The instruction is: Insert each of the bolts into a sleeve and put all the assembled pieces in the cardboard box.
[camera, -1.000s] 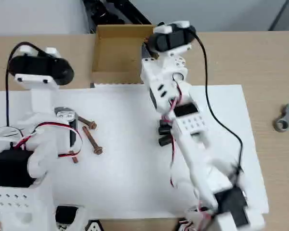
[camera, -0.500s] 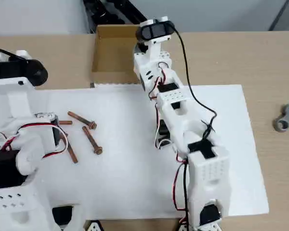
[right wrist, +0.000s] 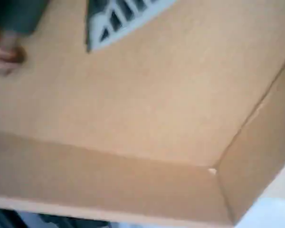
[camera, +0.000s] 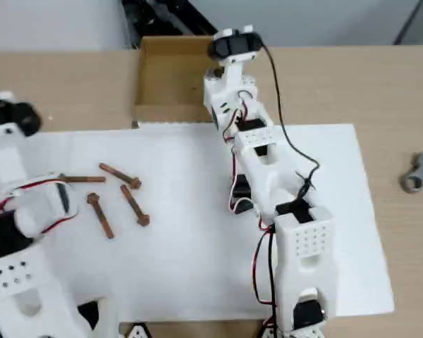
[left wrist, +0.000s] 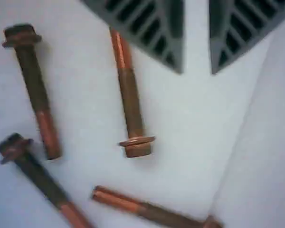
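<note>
- Left hand [left wrist: 196, 61]: the two ribbed grey fingers stand apart with nothing between them. It hangs over the left part of the white paper sheet [camera: 190, 267] that covers the wooden worktop [camera: 381, 84].
- Four copper-coloured flanged bolts [camera: 135, 205] lie loose near the sheet's left edge, none touching another and none in a sleeve.
- Deciding relation: the nearest bolt [left wrist: 130, 104] has its plain shank end under one finger and its flanged head pointing away from the hand. Its long axis runs roughly along the fingers, not across the gap, and the gap sits just beside the shank. A pick-up would probably need a sideways shift and a wrist turn.
- Black cylindrical sleeves [camera: 241, 204] lie near the sheet's middle, partly under the right arm and well apart from the bolts.
- Right hand [camera: 215, 105] is over the open brown cardboard box [camera: 162, 77] at the sheet's far edge. Whether its fingers are apart or together cannot be told.
- The left arm is judged much the nearer to the bolts.
</note>
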{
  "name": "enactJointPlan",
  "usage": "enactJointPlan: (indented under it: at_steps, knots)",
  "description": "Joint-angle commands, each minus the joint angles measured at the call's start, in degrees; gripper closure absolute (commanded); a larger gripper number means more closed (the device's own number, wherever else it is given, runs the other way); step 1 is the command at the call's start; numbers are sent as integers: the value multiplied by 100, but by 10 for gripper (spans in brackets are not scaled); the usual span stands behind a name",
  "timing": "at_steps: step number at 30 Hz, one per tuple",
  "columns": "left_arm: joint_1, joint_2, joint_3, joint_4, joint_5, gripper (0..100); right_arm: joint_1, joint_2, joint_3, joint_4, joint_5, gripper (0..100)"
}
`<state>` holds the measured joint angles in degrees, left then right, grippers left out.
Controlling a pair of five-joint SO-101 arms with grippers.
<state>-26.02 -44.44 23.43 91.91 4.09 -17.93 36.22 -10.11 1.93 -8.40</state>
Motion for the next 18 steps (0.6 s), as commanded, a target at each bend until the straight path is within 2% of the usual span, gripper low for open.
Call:
enactJointPlan:
  at_steps: [1, 6, 10, 18]
  knots:
    - [-308, -9, 145, -343, 378, 878, 57, -347, -290, 189, -62, 853]
    - [-501, 246, 145, -563, 1284, 829, 31, -963, -290, 848, -62, 853]
    - [-492, 1231, 40, -545, 1881, 795, 66, -1534, -290, 1877, -62, 853]
    - [-475, 3279, -1077, -536, 2919, 786, 84, -2615, -264, 3732, -79, 852]
